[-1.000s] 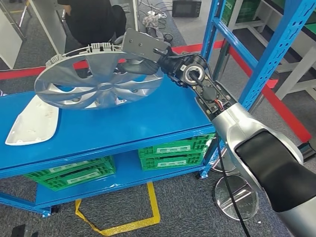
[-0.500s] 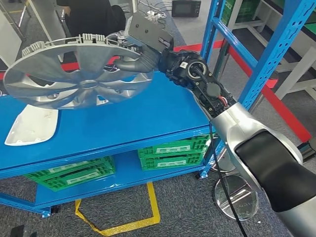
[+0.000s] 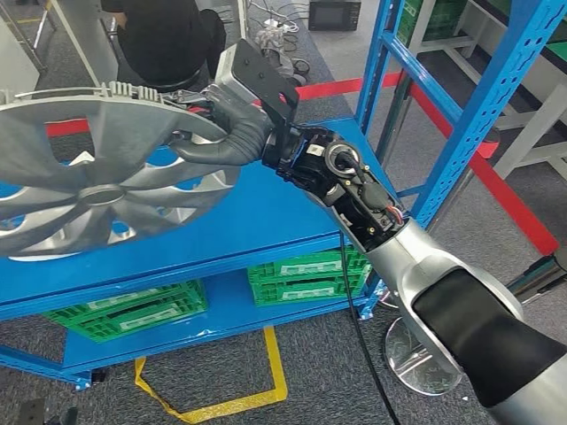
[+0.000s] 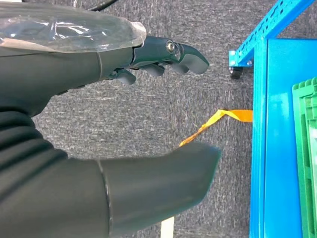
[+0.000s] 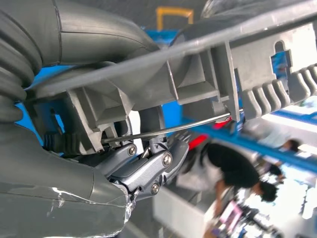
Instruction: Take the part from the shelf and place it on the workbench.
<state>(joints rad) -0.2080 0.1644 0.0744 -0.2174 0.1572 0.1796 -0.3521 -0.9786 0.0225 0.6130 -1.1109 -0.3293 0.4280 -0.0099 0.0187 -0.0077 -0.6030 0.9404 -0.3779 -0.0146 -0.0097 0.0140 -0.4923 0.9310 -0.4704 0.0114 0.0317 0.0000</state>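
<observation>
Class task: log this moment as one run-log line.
right hand: grips hubcap rim | hubcap: lifted above blue shelf | left hand: holds nothing, over floor

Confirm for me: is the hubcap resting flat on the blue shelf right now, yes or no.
No. In the head view the right hand grips the hubcap by its rim and holds it tilted in the air above the blue shelf.

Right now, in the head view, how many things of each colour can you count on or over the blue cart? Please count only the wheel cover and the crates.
Silver: 1, the wheel cover, held over the cart top by the right hand.
Green: 4, two crates and another two crates, all on the lower shelf.
Total: 5
</observation>
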